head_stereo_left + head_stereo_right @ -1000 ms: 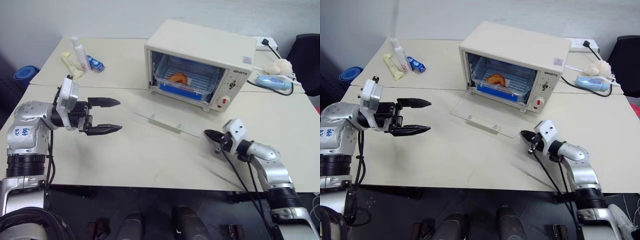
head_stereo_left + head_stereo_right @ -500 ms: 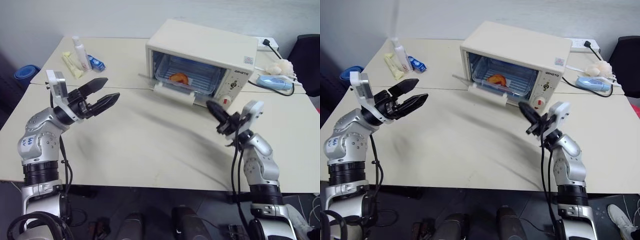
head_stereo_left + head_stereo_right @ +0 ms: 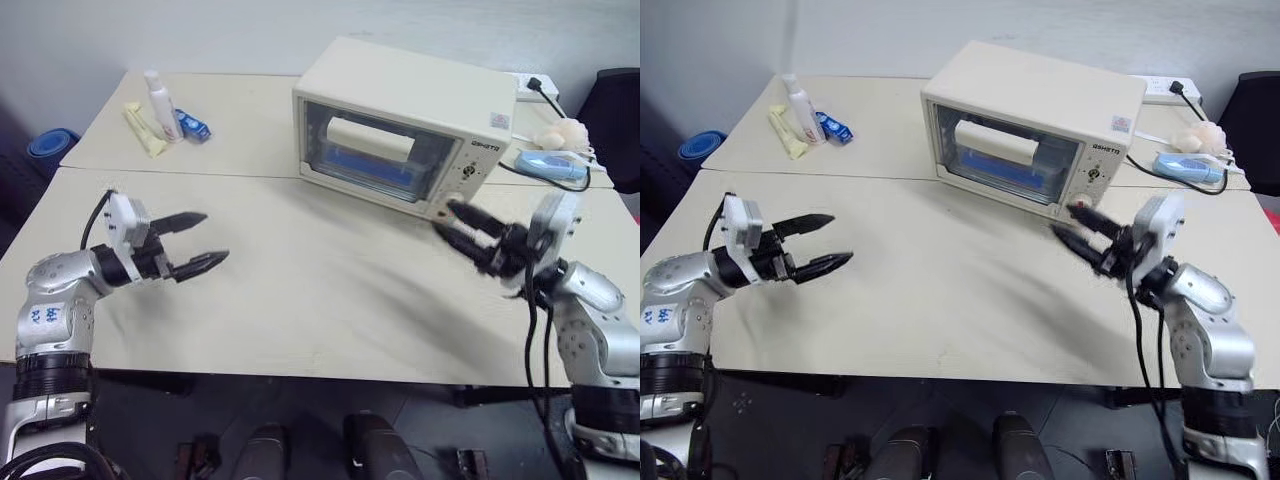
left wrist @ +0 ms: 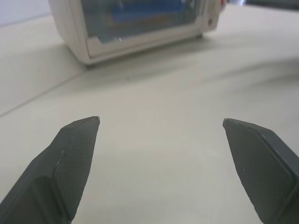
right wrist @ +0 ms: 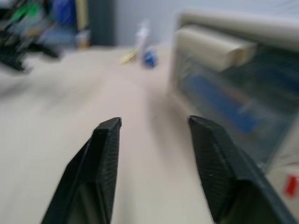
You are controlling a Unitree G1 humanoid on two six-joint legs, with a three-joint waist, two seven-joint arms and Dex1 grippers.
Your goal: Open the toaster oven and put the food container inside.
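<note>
Toaster oven, the biggest thing on the worktop, now has its glass door swung up shut, where a second ago the door lay flat open in front of it. Behind that glass a blue band is visible, which I take for the food container, so it sits inside the oven; by my judgement the task is as good as done. Just off the oven's knob corner hangs the right gripper, which a second ago was pinched shut low over the worktop and has since risen; its fingers now stand parted and empty. Well apart from the oven, off its other front corner, the left gripper has sunk nearer the worktop, fingers spread wide, holding nothing.

The head views lay out the whole worktop with both arms. The right wrist view alone brings the cream bar handle close, blurred; the left wrist view shows the oven's lower front edge across bare worktop.
</note>
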